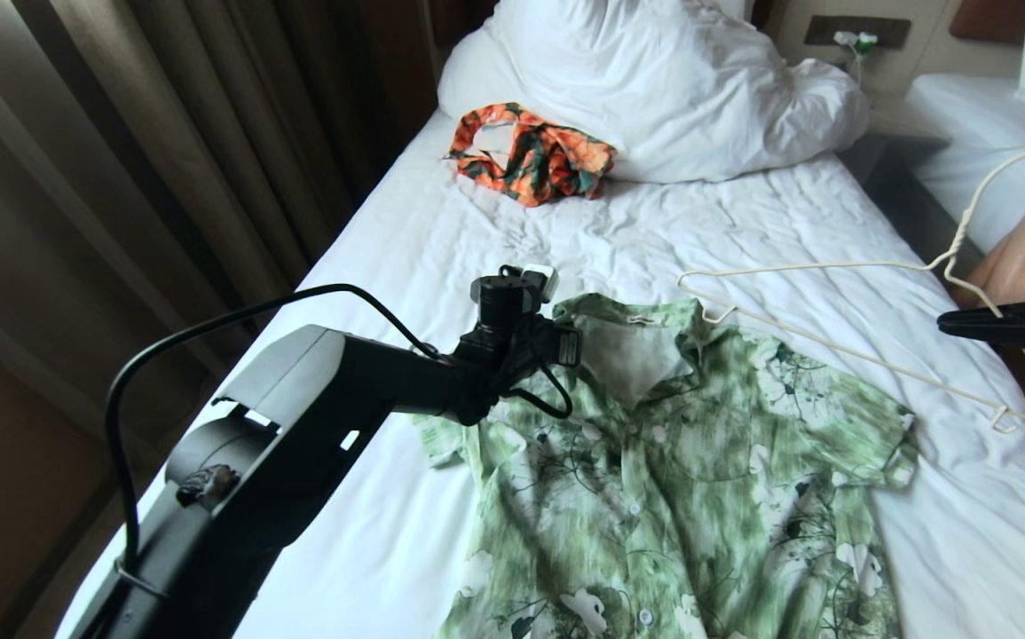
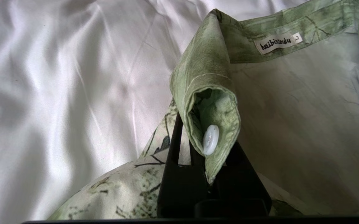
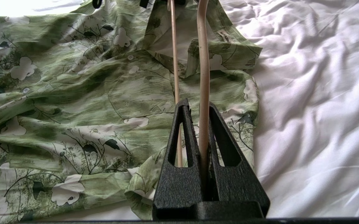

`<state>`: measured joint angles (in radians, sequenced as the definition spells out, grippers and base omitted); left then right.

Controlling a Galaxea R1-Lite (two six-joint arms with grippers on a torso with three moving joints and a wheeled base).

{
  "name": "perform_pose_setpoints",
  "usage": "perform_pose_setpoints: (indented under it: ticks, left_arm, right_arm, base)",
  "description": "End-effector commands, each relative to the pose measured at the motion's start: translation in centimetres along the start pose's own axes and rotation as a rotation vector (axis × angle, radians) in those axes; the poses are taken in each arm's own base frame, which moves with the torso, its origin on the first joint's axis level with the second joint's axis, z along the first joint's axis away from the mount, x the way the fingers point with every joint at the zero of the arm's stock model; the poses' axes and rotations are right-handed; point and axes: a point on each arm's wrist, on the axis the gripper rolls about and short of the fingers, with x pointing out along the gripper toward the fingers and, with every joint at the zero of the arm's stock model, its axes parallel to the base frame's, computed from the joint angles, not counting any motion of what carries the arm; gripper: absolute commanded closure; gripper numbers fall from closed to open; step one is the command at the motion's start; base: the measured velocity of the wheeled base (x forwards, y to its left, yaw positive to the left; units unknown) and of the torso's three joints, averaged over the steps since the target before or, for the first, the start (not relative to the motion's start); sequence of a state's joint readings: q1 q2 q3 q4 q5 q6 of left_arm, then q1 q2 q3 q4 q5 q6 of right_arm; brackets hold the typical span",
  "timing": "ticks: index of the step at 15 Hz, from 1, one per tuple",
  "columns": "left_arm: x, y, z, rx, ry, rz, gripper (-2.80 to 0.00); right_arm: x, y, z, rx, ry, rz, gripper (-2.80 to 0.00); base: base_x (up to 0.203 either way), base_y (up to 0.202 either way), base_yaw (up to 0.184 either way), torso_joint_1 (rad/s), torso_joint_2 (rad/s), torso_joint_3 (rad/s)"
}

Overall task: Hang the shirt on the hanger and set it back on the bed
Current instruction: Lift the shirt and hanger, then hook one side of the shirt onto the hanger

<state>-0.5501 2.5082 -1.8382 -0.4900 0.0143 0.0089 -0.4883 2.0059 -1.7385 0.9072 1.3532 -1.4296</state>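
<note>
Head view: short-sleeved green-and-white floral button-up shirt (image 1: 672,479) lies flat and face-up on the wrinkled white sheet of the single bed (image 1: 441,257), collar toward the pillows, placket buttoned below an open neck. Left gripper (image 1: 565,342) sits at the collar's left side; the left wrist view shows its black fingers (image 2: 179,174) pinched together on the folded collar edge, just by a white button (image 2: 210,139), with the neck label visible beyond. Right gripper (image 1: 978,324) is at the bed's right edge, clamped on the thin cream-white wire hanger (image 1: 840,342); the right wrist view shows the wire (image 3: 203,93) running up between the closed fingers. Hanger frame hangs just above the sheet, beside the shirt's right shoulder and collar; its near tip looks close to the collar, contact not determinable. Hook curves up toward the second bed. A small orange-and-dark-green patterned garment (image 1: 532,153) rests against the white pillow and duvet pile (image 1: 654,80), well apart from the work. Progress, judged: both items are in hand, but no part of the hanger is inside the shirt. Remaining: lift the collar open, slide one hanger arm into a shoulder, work the other shoulder on, then lay the dressed hanger back on the bed. Early stage.
</note>
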Motion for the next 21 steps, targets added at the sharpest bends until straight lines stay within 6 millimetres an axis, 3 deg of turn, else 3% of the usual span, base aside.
perform_pose_setpoints:
  ticks: [1, 5, 11, 21]
  left_arm:
    - [-2.4, -0.3, 2.9, -0.002, -0.031, -0.005, 0.00]
    - [-6.9, -1.7, 5.3, -0.036, -0.014, -0.036, 0.00]
    - [-11.2, -4.4, 8.8, -0.035, -0.029, -0.049, 0.00]
    - [-14.5, -6.7, 11.4, -0.021, -0.027, -0.058, 0.00]
  right_arm:
    - [0.1, 0.2, 0.3, -0.006, -0.009, 0.006, 0.00]
    - [0.4, 0.8, 1.2, -0.015, -0.012, 0.019, 0.00]
    - [2.4, 3.0, 1.5, 0.018, -0.019, 0.090, 0.00]
    - [5.5, 3.9, 1.9, 0.019, -0.026, 0.188, 0.00]
  base:
    - [0.000, 0.000, 0.000, 0.000, 0.00, 0.000]
    - [0.000, 0.000, 0.000, 0.000, 0.00, 0.000]
    - [0.000, 0.000, 0.000, 0.000, 0.00, 0.000]
    - [0.000, 0.000, 0.000, 0.000, 0.00, 0.000]
